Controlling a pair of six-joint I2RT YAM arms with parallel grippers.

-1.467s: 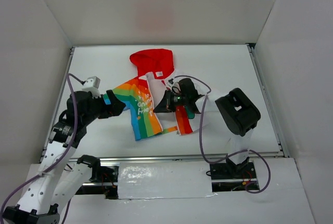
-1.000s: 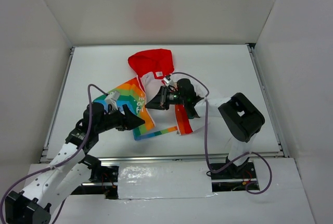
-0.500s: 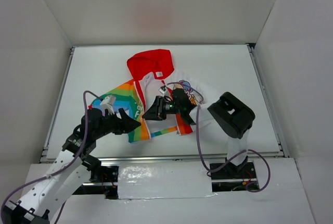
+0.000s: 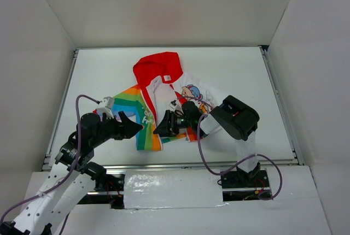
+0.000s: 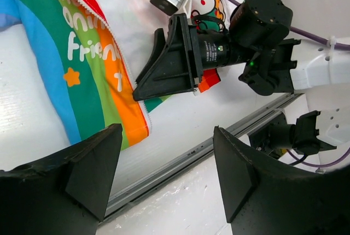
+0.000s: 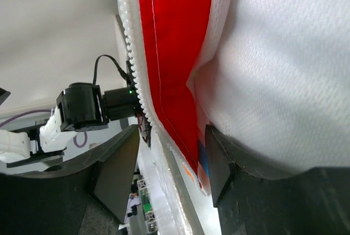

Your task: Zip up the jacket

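On white table [image 4: 246,71], lying unzipped: small white fabric jacket [image 4: 164,90], red-hooded, rainbow-striped, zipper running near-to-far. Right gripper [image 6: 170,131] nearer, spread astride red zipper edge [image 6: 169,54]; left gripper [image 5: 167,131] spread, empty.

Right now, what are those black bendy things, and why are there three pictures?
They are two robot arms. One picture looks down from above on the left arm, the right arm and a little jacket lying unzipped on the white table. The other two come from small cameras on the wrists. The left fingers are spread open, holding nothing. The right fingers stand apart with the jacket's red zipper edge between them.
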